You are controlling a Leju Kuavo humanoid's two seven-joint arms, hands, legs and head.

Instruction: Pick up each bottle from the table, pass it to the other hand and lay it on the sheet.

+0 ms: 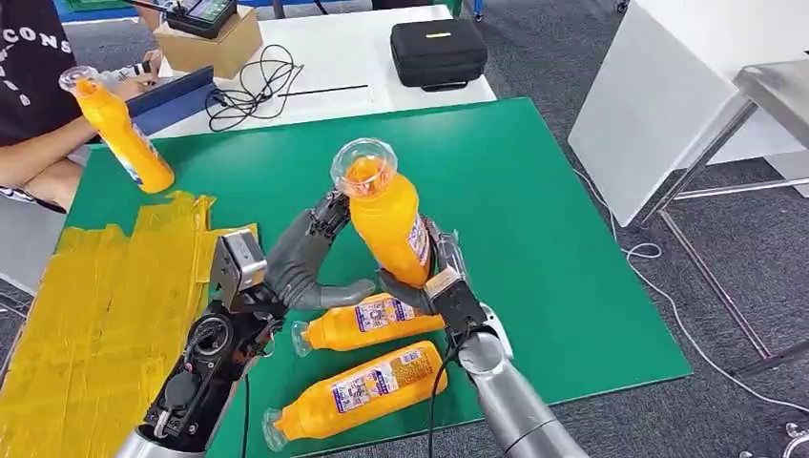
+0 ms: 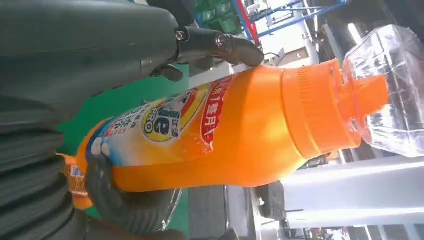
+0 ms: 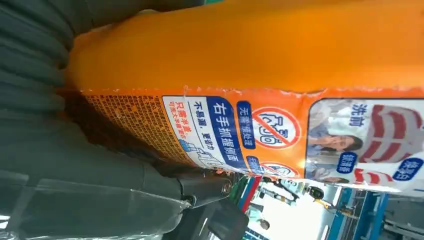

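Note:
My right hand [image 1: 444, 281] grips the lower part of an orange bottle [image 1: 386, 224] with a clear cap, holding it upright above the green mat [image 1: 544, 219]. My left hand [image 1: 300, 258] is spread around the same bottle: its dark fingers [image 1: 327, 215] lie beside the bottle's side and its thumb reaches under the base, without a closed grip. Seen from the left wrist, the bottle [image 2: 225, 135] lies just past the fingers [image 2: 235, 47]. The right wrist view has its label [image 3: 240, 130] close up. Two more orange bottles [image 1: 372, 320] [image 1: 358, 391] lie on the mat below. The yellow sheet [image 1: 95, 315] is at the left.
A person at the far left sits behind another orange bottle [image 1: 119, 134] upright at the mat's corner. Behind the mat are a white table with a cardboard box [image 1: 215, 43], black cables [image 1: 253, 81] and a black case [image 1: 439, 52]. A white panel [image 1: 668, 95] stands at the right.

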